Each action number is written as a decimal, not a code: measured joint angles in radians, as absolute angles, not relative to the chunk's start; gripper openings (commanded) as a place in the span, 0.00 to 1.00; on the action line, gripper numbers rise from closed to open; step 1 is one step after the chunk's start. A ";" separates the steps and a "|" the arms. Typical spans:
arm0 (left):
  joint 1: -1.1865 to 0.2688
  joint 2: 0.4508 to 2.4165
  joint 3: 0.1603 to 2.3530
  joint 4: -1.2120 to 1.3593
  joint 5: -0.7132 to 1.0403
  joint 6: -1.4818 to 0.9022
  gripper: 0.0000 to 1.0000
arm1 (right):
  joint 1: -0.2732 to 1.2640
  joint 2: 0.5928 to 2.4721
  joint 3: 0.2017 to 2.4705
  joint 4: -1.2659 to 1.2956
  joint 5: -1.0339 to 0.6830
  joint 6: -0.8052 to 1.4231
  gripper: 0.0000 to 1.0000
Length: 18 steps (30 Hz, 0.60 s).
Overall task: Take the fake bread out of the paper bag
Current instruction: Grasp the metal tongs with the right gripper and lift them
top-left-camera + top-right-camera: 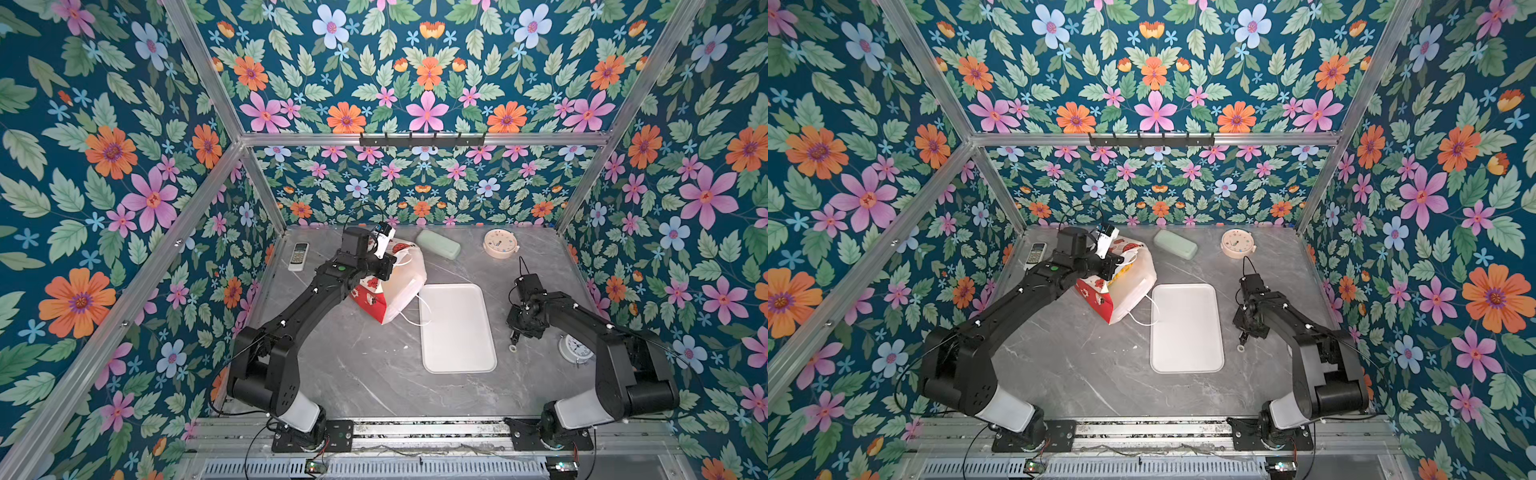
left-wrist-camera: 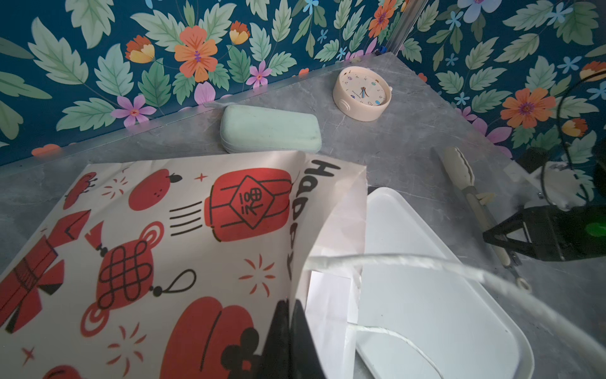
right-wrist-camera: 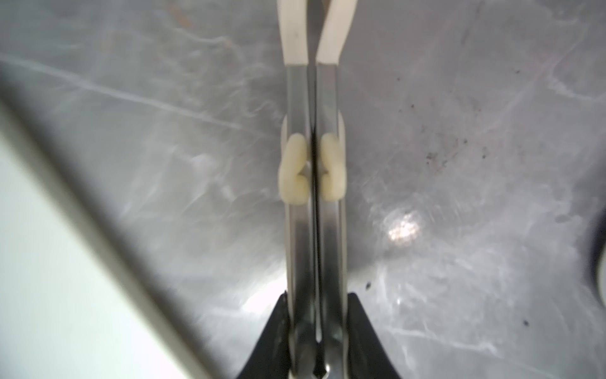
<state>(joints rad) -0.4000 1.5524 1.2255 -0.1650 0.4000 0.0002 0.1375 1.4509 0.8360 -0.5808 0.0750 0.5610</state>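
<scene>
Left wrist view has the left gripper (image 2: 292, 331) with its black fingers (image 2: 278, 338) pressed together on the top edge of the paper bag (image 2: 183, 229) at its mouth. The bag lies on its side with its red-printed face up. In both top views it lies just beside the far left corner of the white tray (image 1: 457, 332), mouth toward the tray. One cord handle (image 1: 409, 318) loops over the tray's left edge. The fake bread cannot be made out in these views. In the right wrist view the right gripper (image 3: 317, 298) clamps a pair of metal tongs (image 3: 296, 246), whose arms are squeezed almost together, low over the grey table (image 3: 459, 164) just right of the tray. Beyond the tray's far edge sit a green case (image 2: 270, 129) and a cream clock (image 2: 362, 93). A remote (image 1: 298, 256) lies far to the tray's left, past the bag.
</scene>
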 measured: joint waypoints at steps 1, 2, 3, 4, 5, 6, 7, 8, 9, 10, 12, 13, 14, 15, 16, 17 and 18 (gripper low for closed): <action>-0.400 1.553 1.227 -0.165 0.399 0.000 0.00 | 0.156 1.432 0.855 -0.602 0.075 0.544 0.20; -0.400 1.554 1.228 -0.165 0.398 0.000 0.00 | 0.173 1.419 0.873 -0.619 0.073 0.532 0.20; -0.400 1.555 1.230 -0.165 0.397 0.000 0.00 | 0.194 1.404 0.900 -0.640 0.062 0.509 0.20; -0.400 1.557 1.232 -0.165 0.396 0.000 0.00 | 0.213 1.391 0.929 -0.661 0.045 0.487 0.20; -0.400 1.559 1.234 -0.165 0.395 0.000 0.00 | 0.229 1.382 0.953 -0.678 0.031 0.468 0.20; -0.400 1.562 1.235 -0.165 0.393 0.000 0.00 | 0.252 1.372 0.985 -0.704 0.013 0.444 0.21; -0.400 1.564 1.237 -0.165 0.392 0.000 0.00 | 0.279 1.364 1.016 -0.730 -0.005 0.422 0.21; -0.400 1.566 1.238 -0.166 0.391 0.000 0.00 | 0.307 1.357 1.042 -0.751 -0.025 0.402 0.21; -0.400 1.568 1.241 -0.167 0.390 0.000 0.00 | 0.348 1.348 1.076 -0.775 -0.054 0.374 0.21; -0.400 1.571 1.244 -0.168 0.390 0.000 0.00 | 0.390 1.341 1.104 -0.794 -0.075 0.350 0.21; -0.400 1.575 1.246 -0.168 0.390 0.000 0.00 | 0.480 1.331 1.153 -0.825 -0.111 0.299 0.21; -0.400 1.578 1.246 -0.169 0.390 0.000 0.00 | 0.531 1.330 1.178 -0.838 -0.132 0.271 0.21; -0.400 1.579 1.246 -0.169 0.390 0.000 0.00 | 0.569 1.332 1.195 -0.849 -0.151 0.250 0.20; -0.400 1.579 1.246 -0.169 0.390 0.000 0.00 | 0.607 1.339 1.216 -0.861 -0.183 0.224 0.20; -0.401 1.579 1.246 -0.170 0.389 0.000 0.00 | 0.634 1.350 1.232 -0.873 -0.212 0.198 0.19; -0.401 1.578 1.245 -0.169 0.389 0.000 0.00 | 0.650 1.360 1.241 -0.878 -0.228 0.187 0.18; -0.401 1.576 1.243 -0.168 0.388 0.000 0.00 | 0.665 1.373 1.246 -0.879 -0.243 0.176 0.18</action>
<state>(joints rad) -0.4011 1.5757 1.2430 -0.1680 0.3878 0.0002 0.6651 1.3731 1.2457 -0.8795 -0.2432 0.1764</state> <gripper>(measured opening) 0.050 0.251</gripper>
